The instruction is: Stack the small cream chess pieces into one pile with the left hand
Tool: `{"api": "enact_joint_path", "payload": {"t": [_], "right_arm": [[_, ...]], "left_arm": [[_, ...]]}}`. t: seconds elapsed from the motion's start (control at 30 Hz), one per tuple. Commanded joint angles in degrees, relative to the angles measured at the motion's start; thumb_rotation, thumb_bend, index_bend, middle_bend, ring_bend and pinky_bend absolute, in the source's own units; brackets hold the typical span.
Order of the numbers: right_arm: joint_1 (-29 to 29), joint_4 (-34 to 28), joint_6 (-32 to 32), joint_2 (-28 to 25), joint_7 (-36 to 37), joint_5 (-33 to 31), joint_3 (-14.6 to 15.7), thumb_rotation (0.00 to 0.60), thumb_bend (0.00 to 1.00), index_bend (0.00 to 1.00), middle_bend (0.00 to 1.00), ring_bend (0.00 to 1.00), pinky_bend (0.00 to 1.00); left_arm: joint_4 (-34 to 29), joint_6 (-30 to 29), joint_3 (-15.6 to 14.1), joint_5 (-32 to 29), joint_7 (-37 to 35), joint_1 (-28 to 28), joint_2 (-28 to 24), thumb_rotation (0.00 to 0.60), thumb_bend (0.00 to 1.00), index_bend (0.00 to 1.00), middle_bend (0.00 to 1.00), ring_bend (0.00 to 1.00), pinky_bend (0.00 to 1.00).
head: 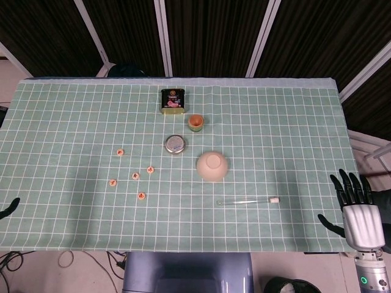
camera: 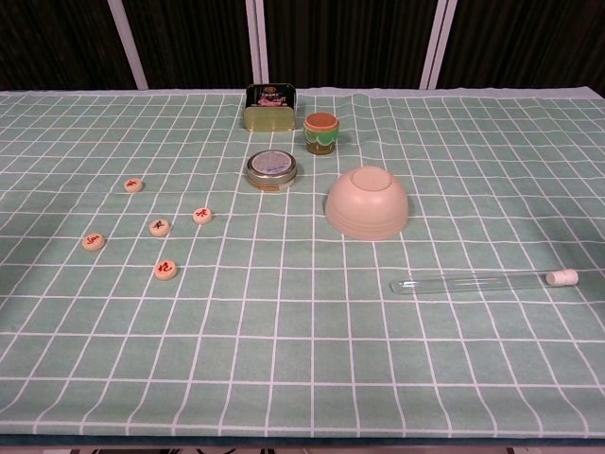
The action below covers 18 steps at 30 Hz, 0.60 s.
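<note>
you have five small cream round chess pieces (camera: 156,227) lying flat and well apart on the green checked tablecloth (camera: 284,359), left of centre in the chest view, red characters face up. none touches another, so no pile is begun; each disc will probably have to be lifted singly and set on one chosen base piece, and the middle one looks like the shortest reach from the rest.

your left hand (head: 7,208) shows only as a dark sliver at the lower left edge of the head view, over the cloth, so you cannot tell how far open it is or whether it holds anything. your right hand (head: 357,213) sits at the lower right of that view, over the table edge, fingers spread apart and holding nothing; it seems parked there because this job belongs to the other side.

the chest view shows neither hand, but it gives the clearer look at the pieces' markings and spacing. it also shows the upturned cream bowl (camera: 368,201) in the centre, the round silver tin (camera: 271,168) and the dark rectangular tin (camera: 270,104) above it, the small orange-lidded green jar (camera: 321,131), and the clear glass tube with a white cap (camera: 487,280) at right.
</note>
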<state>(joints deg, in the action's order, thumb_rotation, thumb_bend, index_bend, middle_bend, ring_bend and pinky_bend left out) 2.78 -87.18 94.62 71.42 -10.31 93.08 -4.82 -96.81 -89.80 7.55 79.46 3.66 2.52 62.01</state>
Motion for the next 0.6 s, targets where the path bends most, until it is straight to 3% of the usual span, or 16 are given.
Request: {"api": "enact_joint_path", "payload": {"t": [0.03, 0.3, 0.47, 0.6], "right_arm": [[0.02, 0.01, -0.03, -0.02, 0.00, 0.08, 0.04, 0.600, 0.23, 0.09, 0.01, 0.00, 0.00], [-0.24, -0.64, 0.16, 0.08, 0.01, -0.55, -0.18, 0.600, 0.23, 0.09, 0.01, 0.00, 0.00], [-0.25, -0.82, 0.06, 0.04, -0.10, -0.32, 0.02, 0.600, 0.23, 0.09, 0.01, 0.00, 0.00], [-0.20, -1.02, -0.30, 0.12, -0.09, -0.69, -0.02, 0.600, 0.23, 0.09, 0.01, 0.00, 0.00]], "left_arm": [[0.03, 0.12, 0.00, -0.12, 0.17, 0.06, 0.08, 0.600, 0.17, 0.08, 0.00, 0.00, 0.00], [0.46, 1.58, 0.67, 1.52, -0.92, 2.01, -0.13, 0.600, 0.17, 0.11, 0.00, 0.00, 0.00], [-2.59, 10.44, 3.11, -0.11, 3.70, 8.90, -1.33, 0.600, 0.17, 0.12, 0.00, 0.00, 0.00], [-2.51, 16.52, 4.90, -2.15, 9.22, 14.64, 1.16, 0.600, 0.17, 0.12, 0.00, 0.00, 0.00]]}}
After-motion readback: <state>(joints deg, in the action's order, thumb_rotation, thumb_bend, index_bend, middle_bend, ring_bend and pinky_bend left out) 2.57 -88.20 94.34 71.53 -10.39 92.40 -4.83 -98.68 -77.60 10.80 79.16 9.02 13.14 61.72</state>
